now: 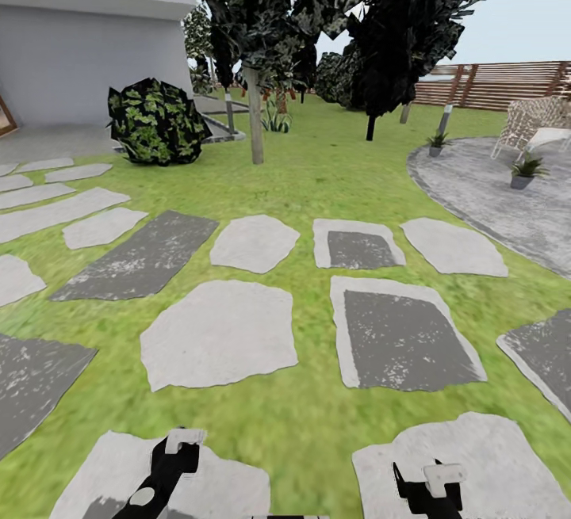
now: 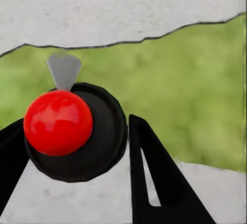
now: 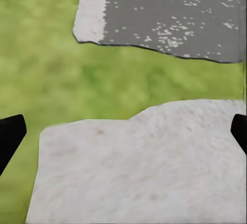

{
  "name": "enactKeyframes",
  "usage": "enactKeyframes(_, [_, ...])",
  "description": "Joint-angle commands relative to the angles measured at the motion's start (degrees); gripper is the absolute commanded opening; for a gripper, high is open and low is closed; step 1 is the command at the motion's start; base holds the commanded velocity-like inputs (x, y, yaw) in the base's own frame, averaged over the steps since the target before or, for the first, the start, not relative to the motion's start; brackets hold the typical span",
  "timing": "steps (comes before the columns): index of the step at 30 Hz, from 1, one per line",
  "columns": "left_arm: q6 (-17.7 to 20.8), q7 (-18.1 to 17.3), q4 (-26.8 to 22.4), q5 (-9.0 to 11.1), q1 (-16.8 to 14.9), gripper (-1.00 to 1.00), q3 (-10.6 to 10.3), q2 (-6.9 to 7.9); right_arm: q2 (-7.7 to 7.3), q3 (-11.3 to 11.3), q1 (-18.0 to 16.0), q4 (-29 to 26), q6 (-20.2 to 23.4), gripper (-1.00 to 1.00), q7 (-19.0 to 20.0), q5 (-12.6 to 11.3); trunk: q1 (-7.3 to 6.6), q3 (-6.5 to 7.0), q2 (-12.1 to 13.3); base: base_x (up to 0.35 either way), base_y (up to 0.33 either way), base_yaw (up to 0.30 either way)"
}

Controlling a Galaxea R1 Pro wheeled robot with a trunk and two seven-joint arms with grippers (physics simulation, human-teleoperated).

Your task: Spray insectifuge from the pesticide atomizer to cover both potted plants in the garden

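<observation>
Our right gripper (image 3: 123,126) hangs empty over a pale stepping stone (image 3: 139,167), its two fingers spread far apart at the edges of the wrist view with nothing between them. Our left gripper (image 2: 77,147) is also low over stone and grass; two dark fingers frame a red ball on a black round base (image 2: 77,131) that is part of the bottle held between them. The left one holds the pesticide atomizer.

Both potted plants sit well away to our right on the round grey patio (image 1: 492,186): one potted plant (image 1: 524,170) nearer, the other potted plant (image 1: 436,143) further back at the patio's rim.

The next step, as we judge it, is heading to the plants with the bottle. Between us and the patio lie only stepping stones and grass. A tree trunk (image 1: 255,115) and a dark bush (image 1: 157,121) stand ahead to the left, a pale chair (image 1: 533,124) on the patio, and a slatted fence (image 1: 500,83) behind.
</observation>
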Motion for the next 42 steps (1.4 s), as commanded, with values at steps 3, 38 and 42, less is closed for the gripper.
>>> enactKeyframes(3, [-0.2,0.0,0.1,-0.7,0.0,-1.00,0.4,-0.03,0.01,-0.1,0.0,0.0,-0.2,1.00,0.0,0.3,-0.09,0.63,0.0,0.000,0.000,-0.266])
enactKeyframes(38, [-0.2,-0.1,0.0,-0.7,0.2,-1.00,0.4,-0.04,0.01,-0.1,0.0,0.0,-0.2,1.00,0.0,0.3,-6.02,5.48,10.9,0.000,0.000,-0.266])
enactKeyframes(42, [-0.2,-0.1,0.0,-0.6,0.2,-1.00,0.4,-0.03,0.01,-0.1,0.0,0.0,-0.2,1.00,0.0,0.3,-6.02,5.48,10.9,0.154,0.000,-0.266])
